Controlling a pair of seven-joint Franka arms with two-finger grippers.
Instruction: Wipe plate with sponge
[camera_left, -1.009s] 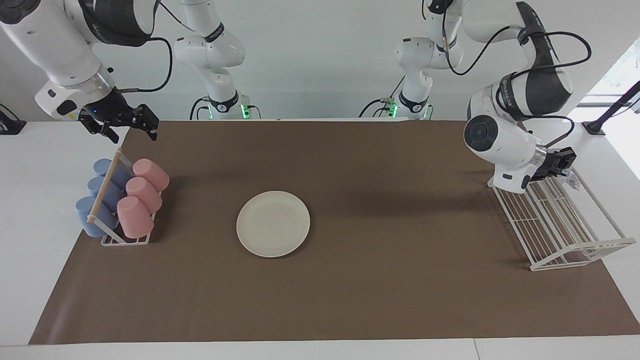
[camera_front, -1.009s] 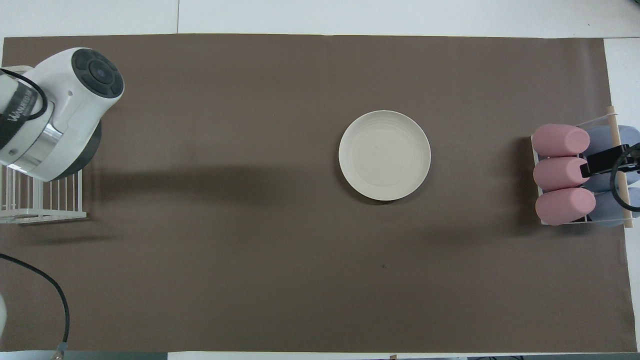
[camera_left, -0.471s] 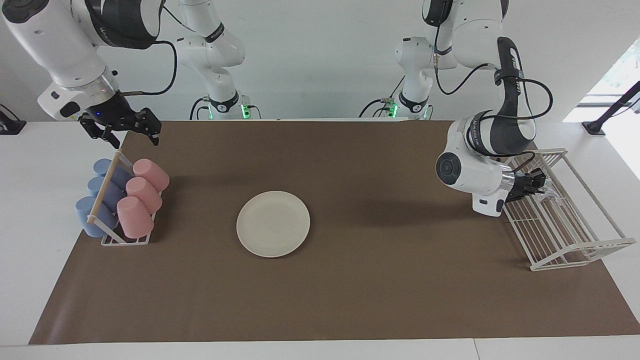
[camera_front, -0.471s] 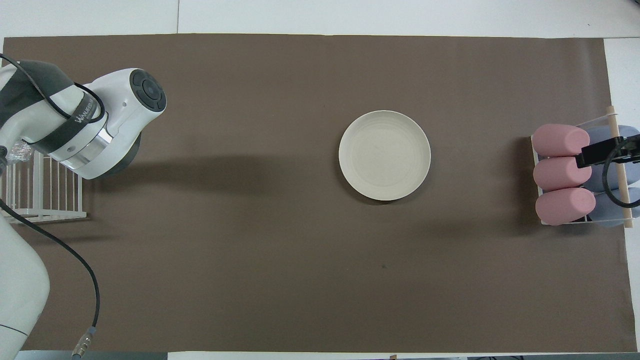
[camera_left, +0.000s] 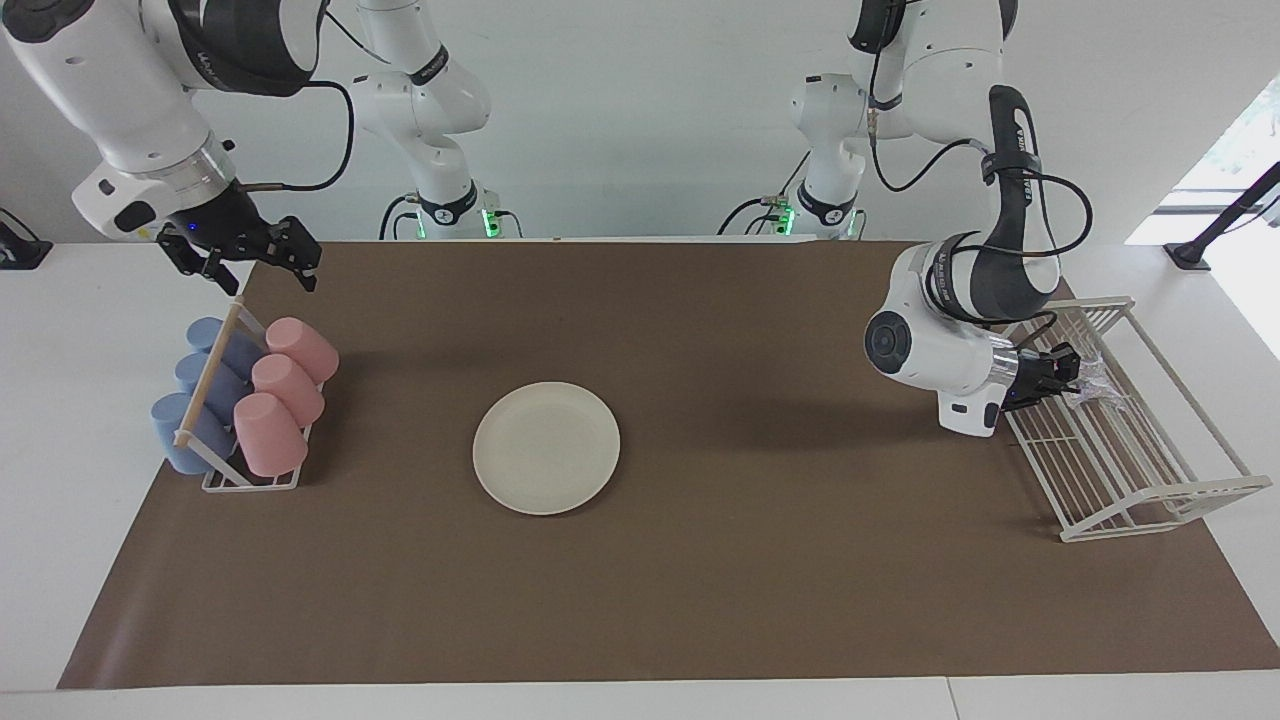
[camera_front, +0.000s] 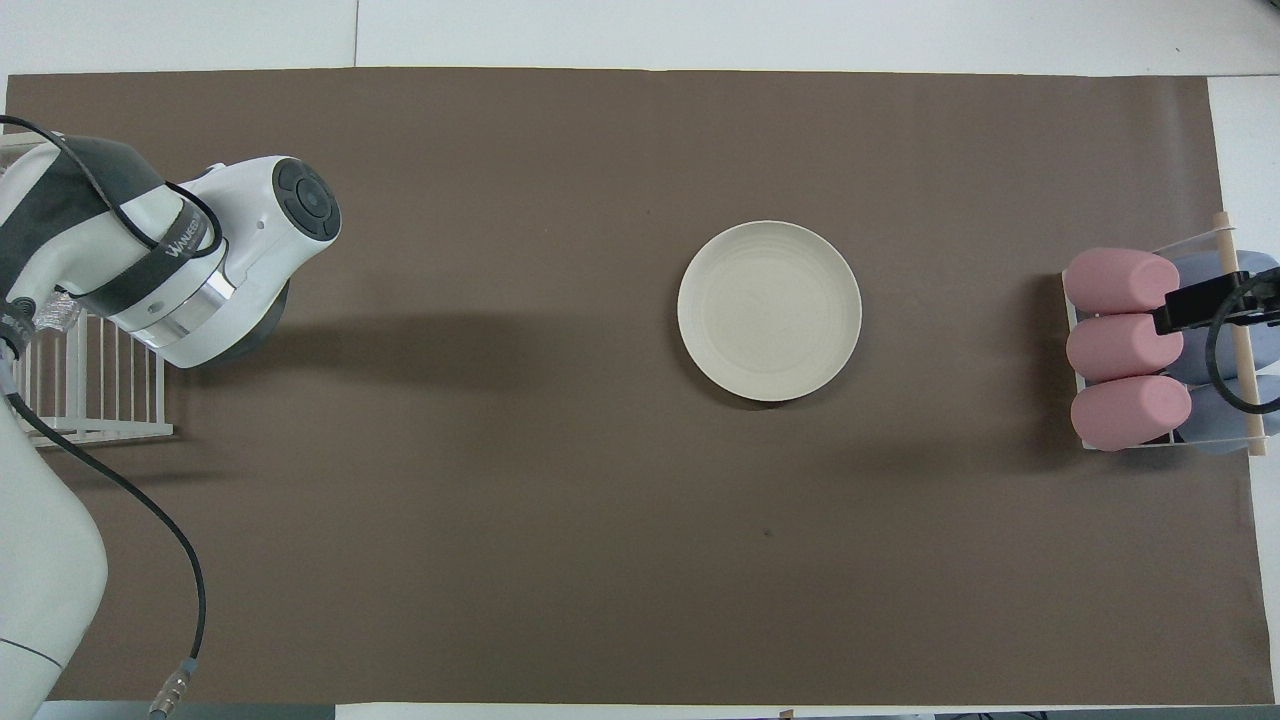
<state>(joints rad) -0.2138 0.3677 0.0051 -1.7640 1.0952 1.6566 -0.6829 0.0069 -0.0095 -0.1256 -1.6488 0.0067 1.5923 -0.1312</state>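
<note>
Over the wire rack (camera_left: 1120, 440) at the table's left-arm edge, your left gripper (camera_left: 1062, 380) pinches the sponge (camera_left: 1092, 381); next, carry it to the mid-table plate (camera_left: 546, 447), while your right gripper (camera_left: 262, 250) waits spread above the cup rack (camera_left: 245, 400).

In the overhead view the left arm's wrist hides the left gripper and most of the sponge (camera_front: 52, 314). The wire rack (camera_front: 95, 385) is cut by the edge. Blue cups (camera_front: 1215, 290) sit half hidden under the right gripper (camera_front: 1215, 305).
</note>
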